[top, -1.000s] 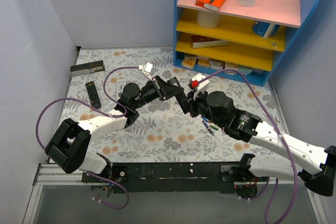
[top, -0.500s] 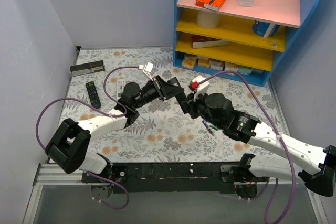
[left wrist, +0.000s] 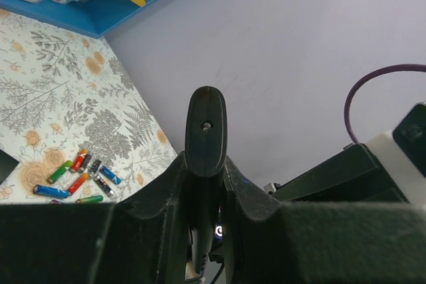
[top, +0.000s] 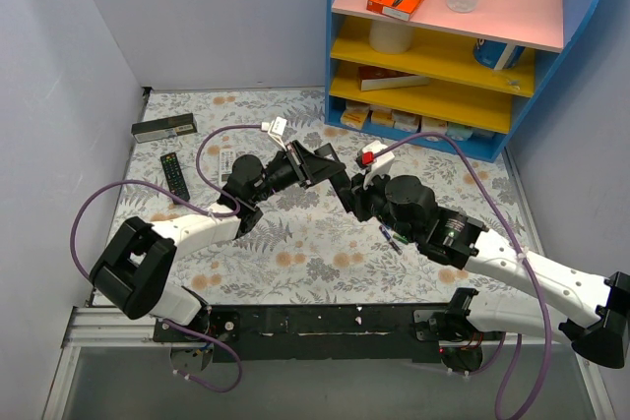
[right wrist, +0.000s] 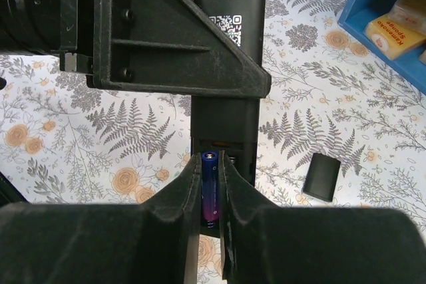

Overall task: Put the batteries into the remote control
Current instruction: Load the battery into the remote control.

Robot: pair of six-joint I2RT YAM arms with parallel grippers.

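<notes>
Remote control [right wrist: 226,121], long and black, is held above the floral mat [right wrist: 346,118]. The left gripper [left wrist: 205,164] clamps it across its body, and its open battery bay [right wrist: 223,147] faces the right wrist camera. At 6 o'clock of that bay the right gripper [right wrist: 210,184] pinches a blue battery [right wrist: 210,194], tip at the bay's lower end. A black battery cover [right wrist: 322,177] lies on the mat at 3 o'clock of those fingertips. Loose batteries [left wrist: 80,177] lie scattered on the mat, at 5 o'clock of the remote from above.
</notes>
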